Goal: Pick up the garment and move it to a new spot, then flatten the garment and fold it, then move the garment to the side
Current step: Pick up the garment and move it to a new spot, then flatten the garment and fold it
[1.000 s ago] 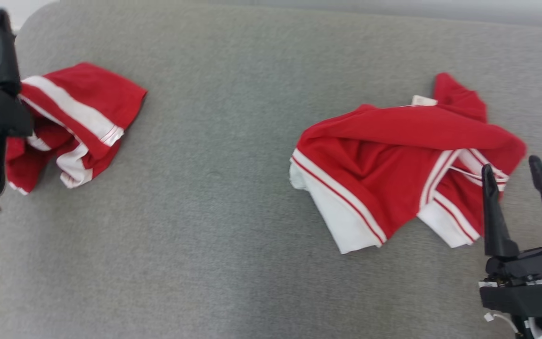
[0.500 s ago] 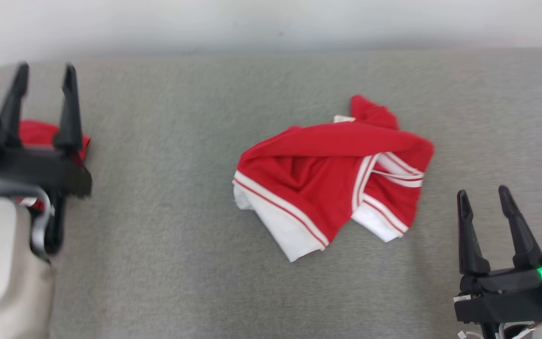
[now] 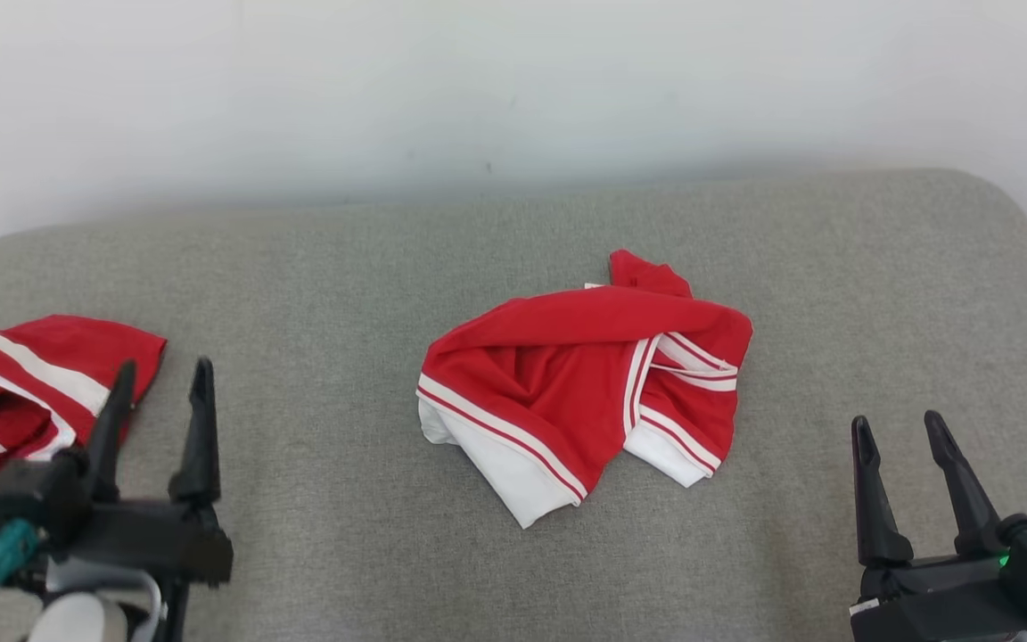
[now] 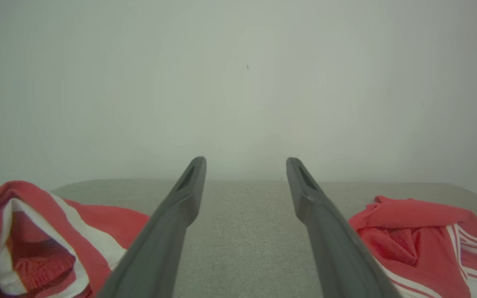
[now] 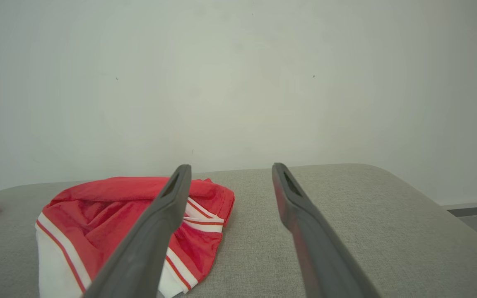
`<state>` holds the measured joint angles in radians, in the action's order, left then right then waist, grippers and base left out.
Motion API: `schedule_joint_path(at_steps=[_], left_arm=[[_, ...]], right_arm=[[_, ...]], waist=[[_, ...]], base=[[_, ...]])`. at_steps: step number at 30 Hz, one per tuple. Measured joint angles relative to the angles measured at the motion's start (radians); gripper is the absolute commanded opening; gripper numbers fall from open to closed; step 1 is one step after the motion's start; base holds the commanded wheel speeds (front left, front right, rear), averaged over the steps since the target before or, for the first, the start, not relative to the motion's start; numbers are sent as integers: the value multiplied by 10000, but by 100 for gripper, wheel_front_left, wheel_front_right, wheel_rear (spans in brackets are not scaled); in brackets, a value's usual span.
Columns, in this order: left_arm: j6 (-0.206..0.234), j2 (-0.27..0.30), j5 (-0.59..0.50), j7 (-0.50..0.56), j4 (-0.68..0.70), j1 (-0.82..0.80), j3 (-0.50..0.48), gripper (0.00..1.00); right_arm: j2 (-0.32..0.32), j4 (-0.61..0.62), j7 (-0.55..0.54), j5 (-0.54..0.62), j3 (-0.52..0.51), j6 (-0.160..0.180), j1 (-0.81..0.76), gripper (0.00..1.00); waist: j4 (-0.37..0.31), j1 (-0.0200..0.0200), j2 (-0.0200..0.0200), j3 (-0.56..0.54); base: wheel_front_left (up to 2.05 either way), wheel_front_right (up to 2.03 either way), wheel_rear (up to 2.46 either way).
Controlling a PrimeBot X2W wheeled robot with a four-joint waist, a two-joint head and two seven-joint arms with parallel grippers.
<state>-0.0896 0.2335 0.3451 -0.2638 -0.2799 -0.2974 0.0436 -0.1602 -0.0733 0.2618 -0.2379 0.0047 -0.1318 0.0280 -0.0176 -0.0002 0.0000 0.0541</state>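
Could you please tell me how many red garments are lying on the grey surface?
2. One garment lies crumpled mid-surface; the other garment lies at the left edge, partly cut off by the head view. Nothing suggests more are hidden.

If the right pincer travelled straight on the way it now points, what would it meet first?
Probably nothing soon: ahead of the open right pincer lies bare grey cushion, then the white wall. The red garment sits off to its left, outside that line, though depth is hard to judge.
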Motion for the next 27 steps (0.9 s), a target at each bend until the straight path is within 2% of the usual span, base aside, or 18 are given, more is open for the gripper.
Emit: schedule_joint_path(at_steps=[11,18,27], left_arm=[[163,-443,-282,0,905,2058,-642,100],[188,-980,-487,0,1442,2723,-1089,100],[-226,-1294,-984,0,1797,2940,-959,100]], right_arm=[[-6,-474,15,-115,119,0,-250,100],[-6,-545,15,-203,268,0,-278,100],[25,-650,15,-234,439,0,-271,100]], waist=[[294,1,0,-425],[320,2,0,-355],[282,2,1,-349]], base=[[0,0,0],[0,0,0],[0,0,0]])
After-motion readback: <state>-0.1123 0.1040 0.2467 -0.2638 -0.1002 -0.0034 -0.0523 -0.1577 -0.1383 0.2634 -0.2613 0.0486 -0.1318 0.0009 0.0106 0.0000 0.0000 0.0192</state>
